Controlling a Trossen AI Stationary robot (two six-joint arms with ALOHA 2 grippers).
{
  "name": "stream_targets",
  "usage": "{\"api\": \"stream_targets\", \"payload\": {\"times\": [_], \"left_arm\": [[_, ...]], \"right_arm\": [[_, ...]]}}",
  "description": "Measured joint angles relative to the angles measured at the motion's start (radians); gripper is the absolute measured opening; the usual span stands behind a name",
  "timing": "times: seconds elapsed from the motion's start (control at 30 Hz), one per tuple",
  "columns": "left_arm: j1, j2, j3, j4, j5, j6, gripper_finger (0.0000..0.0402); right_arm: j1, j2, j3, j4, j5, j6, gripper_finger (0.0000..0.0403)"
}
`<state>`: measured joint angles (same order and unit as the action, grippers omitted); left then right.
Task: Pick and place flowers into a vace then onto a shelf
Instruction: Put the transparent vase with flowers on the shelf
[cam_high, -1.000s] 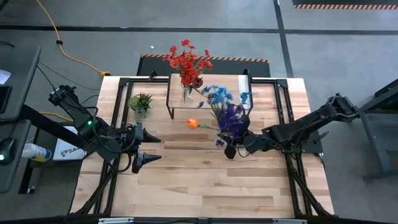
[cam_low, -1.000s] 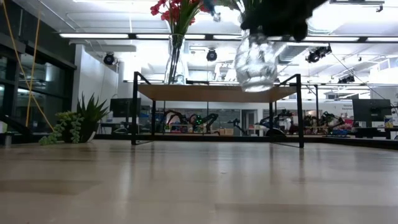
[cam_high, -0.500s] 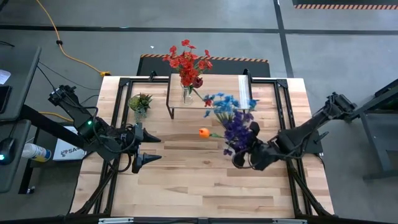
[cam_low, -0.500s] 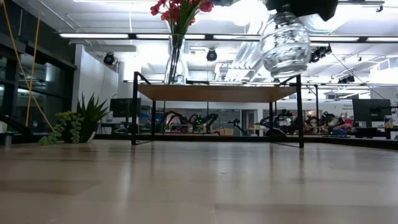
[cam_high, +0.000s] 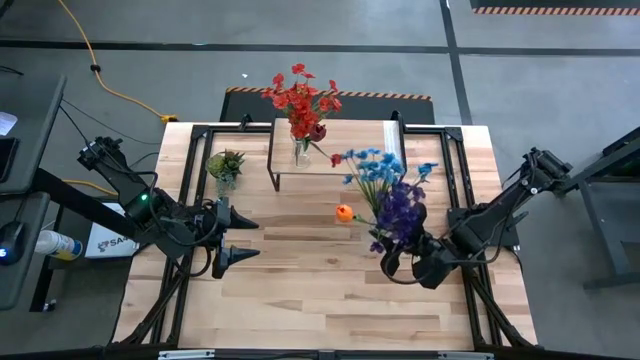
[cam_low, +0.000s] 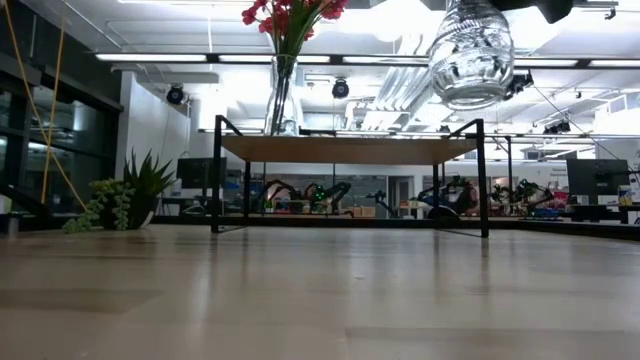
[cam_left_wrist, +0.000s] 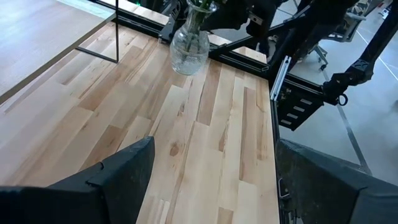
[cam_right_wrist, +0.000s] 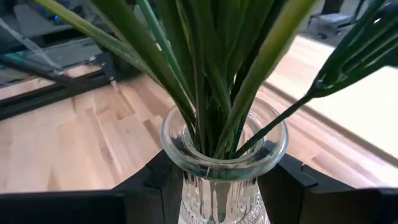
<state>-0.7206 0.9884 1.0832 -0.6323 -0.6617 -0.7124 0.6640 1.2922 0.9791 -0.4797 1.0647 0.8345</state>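
A clear ribbed glass vase (cam_low: 470, 55) with blue, purple and orange flowers (cam_high: 385, 190) hangs in the air above the table's right half, with my right gripper (cam_high: 395, 263) shut on it. Its green stems (cam_right_wrist: 205, 81) stand in the vase's mouth. The shelf (cam_high: 335, 152) stands at the far middle. A second vase with red flowers (cam_high: 300, 110) rests on it by its base. My left gripper (cam_high: 238, 240) waits open over the table's left half, with nothing between its fingers (cam_left_wrist: 124, 177). My right gripper pinches the vase's neck (cam_right_wrist: 221, 177), just under the rim, between its two fingers (cam_right_wrist: 152, 180). The fingers come roughly level from the table's right side. The vase is lifted clear of the table, nearly upright, and the blooms lean toward the far edge.
A small green spiky plant (cam_high: 225, 165) sits at the far left of the table, beside the shelf's black legs (cam_low: 216, 175). Black frame rails run along the table's left and right edges (cam_high: 455, 180). Bare wood lies between the two grippers (cam_high: 310, 270).
My right gripper has carried the vase toward the table's right and near edges and a little upward. The vase stays clear of the table. The blooms have gone along to the right.
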Motion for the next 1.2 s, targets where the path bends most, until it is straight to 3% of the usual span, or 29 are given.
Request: {"api": "stream_targets", "payload": {"times": [0.3, 1.2], "left_arm": [[0.0, 0.0, 0.0, 0.0, 0.0, 0.0, 0.0367], [0.0, 0.0, 0.0, 0.0, 0.0, 0.0, 0.0367]], "right_arm": [[-0.01, -0.021, 0.001, 0.012, 0.066, -0.037, 0.0155], [-0.032, -0.282, 0.002, 0.0, 0.256, -0.324, 0.0155]]}}
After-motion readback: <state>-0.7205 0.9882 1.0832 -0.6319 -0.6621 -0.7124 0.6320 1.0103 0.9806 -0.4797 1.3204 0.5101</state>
